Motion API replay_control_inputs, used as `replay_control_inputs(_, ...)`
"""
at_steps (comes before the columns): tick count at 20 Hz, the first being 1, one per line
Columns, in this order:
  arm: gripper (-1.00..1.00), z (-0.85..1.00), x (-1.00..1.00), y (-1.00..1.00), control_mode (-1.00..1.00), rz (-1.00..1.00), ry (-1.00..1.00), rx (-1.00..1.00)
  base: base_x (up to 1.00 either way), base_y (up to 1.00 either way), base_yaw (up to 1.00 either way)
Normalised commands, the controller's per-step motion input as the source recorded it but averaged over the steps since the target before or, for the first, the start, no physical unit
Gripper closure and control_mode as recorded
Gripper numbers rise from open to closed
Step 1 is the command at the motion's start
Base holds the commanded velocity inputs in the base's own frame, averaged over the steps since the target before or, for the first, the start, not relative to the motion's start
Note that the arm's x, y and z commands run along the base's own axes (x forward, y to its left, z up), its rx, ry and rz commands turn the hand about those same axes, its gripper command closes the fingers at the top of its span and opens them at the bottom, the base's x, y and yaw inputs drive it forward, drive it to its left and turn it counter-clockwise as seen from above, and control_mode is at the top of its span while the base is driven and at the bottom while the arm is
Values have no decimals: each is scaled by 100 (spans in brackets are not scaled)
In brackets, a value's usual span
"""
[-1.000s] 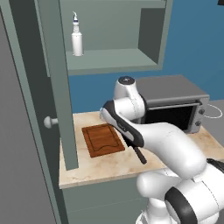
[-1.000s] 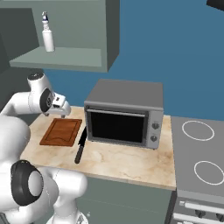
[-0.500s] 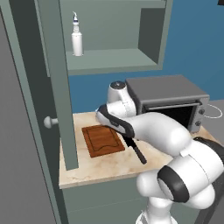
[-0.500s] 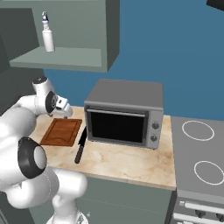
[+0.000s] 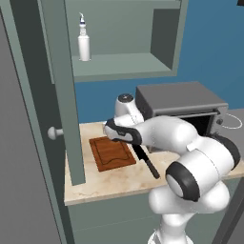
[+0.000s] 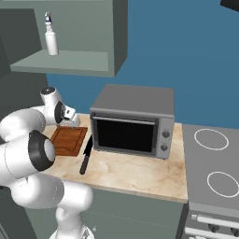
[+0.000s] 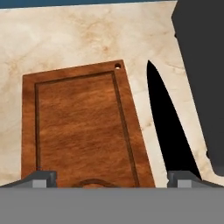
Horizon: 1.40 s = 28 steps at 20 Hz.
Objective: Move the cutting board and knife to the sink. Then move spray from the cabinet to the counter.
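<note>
Reddish-brown wood marks the cutting board, flat on the desk just left of the grey oven, with the knife lying between board and oven. Over the last second the arm has folded in, bringing the fingers high above the board, spread wide and empty. A grasp on the knife looks to come next; the spray waits on the cabinet shelf above the oven.
</note>
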Motion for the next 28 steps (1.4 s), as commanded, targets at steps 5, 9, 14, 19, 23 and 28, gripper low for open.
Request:
replay_control_inputs(5,-100,-16,44,0,-100,0,0,0,0,0,0)
replay_control_inputs(9,-100,-15,42,0,-100,0,0,0,0,0,0)
replay_control_inputs(14,-100,-12,40,2,-100,0,0,0,0,0,0)
replay_control_inputs(19,-100,-14,36,8,-100,0,0,0,0,0,0)
replay_control_inputs(23,-100,-25,27,12,-100,0,0,0,0,0,0)
replay_control_inputs(28,-100,-31,23,10,-100,0,-2,0,0,0,0)
